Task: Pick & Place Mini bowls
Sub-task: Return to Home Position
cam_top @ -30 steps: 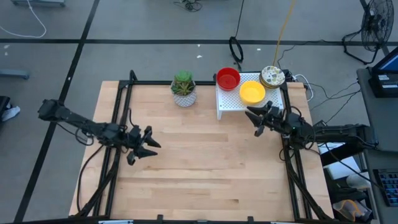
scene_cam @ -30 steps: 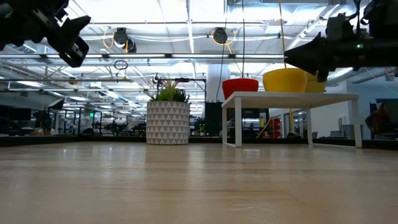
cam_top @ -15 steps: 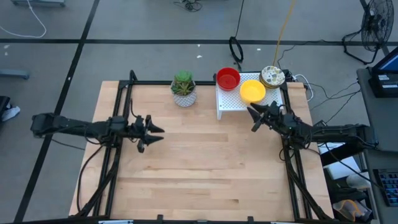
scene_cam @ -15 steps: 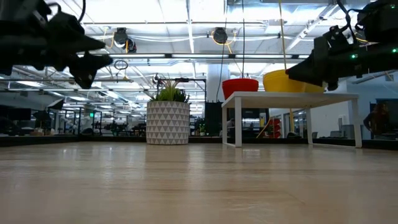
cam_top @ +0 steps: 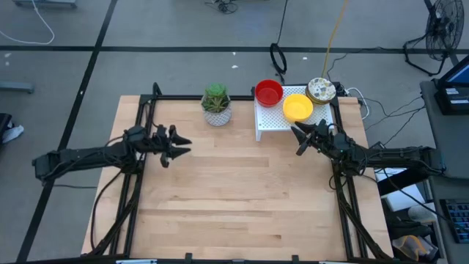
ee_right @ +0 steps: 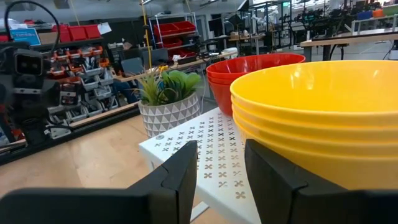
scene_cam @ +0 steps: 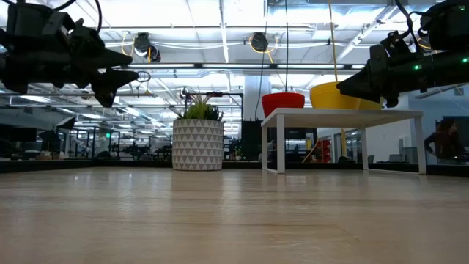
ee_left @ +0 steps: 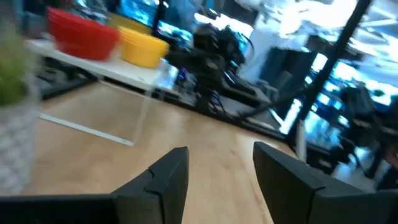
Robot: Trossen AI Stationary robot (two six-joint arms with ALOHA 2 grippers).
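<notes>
Three stacks of mini bowls stand on the white perforated rack [cam_top: 282, 121] at the table's far right: red bowls [cam_top: 269, 92], yellow bowls [cam_top: 297, 108] and speckled cream bowls [cam_top: 321, 90]. My right gripper [cam_top: 299, 139] hovers open just on the near side of the rack. It points at the yellow stack [ee_right: 323, 118], with the red stack [ee_right: 255, 71] behind it. My left gripper [cam_top: 179, 143] is open in the air over the table's left part, well away from the bowls. Its wrist view shows the red bowls [ee_left: 84, 34] and yellow bowls [ee_left: 143, 48] far off.
A small pale patterned pot with a green plant [cam_top: 216, 105] stands on the far edge of the table, left of the rack. The rack stands on legs [scene_cam: 281, 143] above the wooden tabletop [cam_top: 234, 198]. Cables and gear lie beyond the table's right edge.
My left gripper has swung toward the table's far edge and a little to the right, and stays open. My right gripper dipped slightly beside the rack early on, then held still. The bowls have not moved.
</notes>
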